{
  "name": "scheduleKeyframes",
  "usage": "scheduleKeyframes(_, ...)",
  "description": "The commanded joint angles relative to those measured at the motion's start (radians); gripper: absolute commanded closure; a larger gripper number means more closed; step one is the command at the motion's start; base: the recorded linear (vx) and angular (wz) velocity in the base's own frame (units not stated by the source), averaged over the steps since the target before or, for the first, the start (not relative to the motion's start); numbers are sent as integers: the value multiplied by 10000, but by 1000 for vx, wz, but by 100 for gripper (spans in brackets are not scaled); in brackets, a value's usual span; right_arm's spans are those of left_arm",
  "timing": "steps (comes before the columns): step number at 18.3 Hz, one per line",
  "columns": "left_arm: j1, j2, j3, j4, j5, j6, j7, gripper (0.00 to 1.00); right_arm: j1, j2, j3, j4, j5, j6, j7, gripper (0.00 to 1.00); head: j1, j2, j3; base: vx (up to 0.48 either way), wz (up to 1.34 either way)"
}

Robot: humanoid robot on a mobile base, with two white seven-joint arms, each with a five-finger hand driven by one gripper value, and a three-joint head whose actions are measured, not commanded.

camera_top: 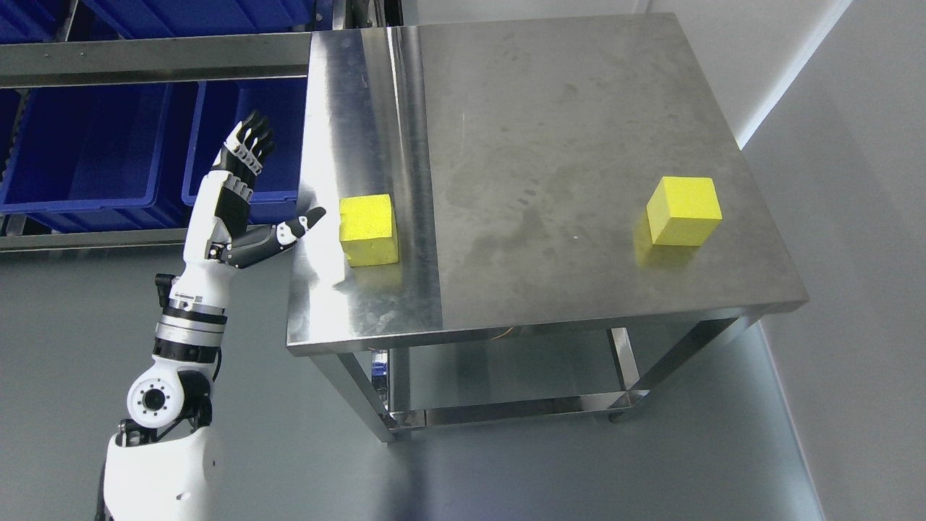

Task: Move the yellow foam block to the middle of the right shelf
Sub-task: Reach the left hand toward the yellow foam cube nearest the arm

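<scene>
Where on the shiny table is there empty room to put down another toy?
The biggest bare patch on the steel table is the middle, between the left yellow foam block and the right yellow foam block, and the whole far part behind them. The left edge is tight: the open left hand hovers close beside the left block.

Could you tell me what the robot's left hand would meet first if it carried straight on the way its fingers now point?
Probably the blue plastic bin on the shelf: the open left hand points its fingers up-picture at it. Only the thumb aims toward the near yellow foam block. Depth is unclear.
</scene>
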Motion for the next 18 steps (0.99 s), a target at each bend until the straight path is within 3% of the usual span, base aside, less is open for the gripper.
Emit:
scheduleKeyframes(1,20,174,298,-44,6,-219,-7,0,-15,-175,0,-174,0,2,3,0,0,0,0,0,0)
scheduleKeyframes(6,-42,174,927,-44,6,-250,-83,0,-15,-175,0,-174,0,2,3,0,0,0,0,0,0)
scheduleKeyframes(9,-27,963,853,-44,6,-281,-603,0,-15,-175,0,-174,0,2,3,0,0,0,0,0,0)
scheduleKeyframes(12,-117,1977,439,-14,6,-266,-2348,0,-15,-175,0,-174,0,2,3,0,0,0,0,0,0)
scheduleKeyframes(18,-486,2101,-1034,139,-162,821,-2860,1,-30,-175,0,-174,0,2,3,0,0,0,0,0,0)
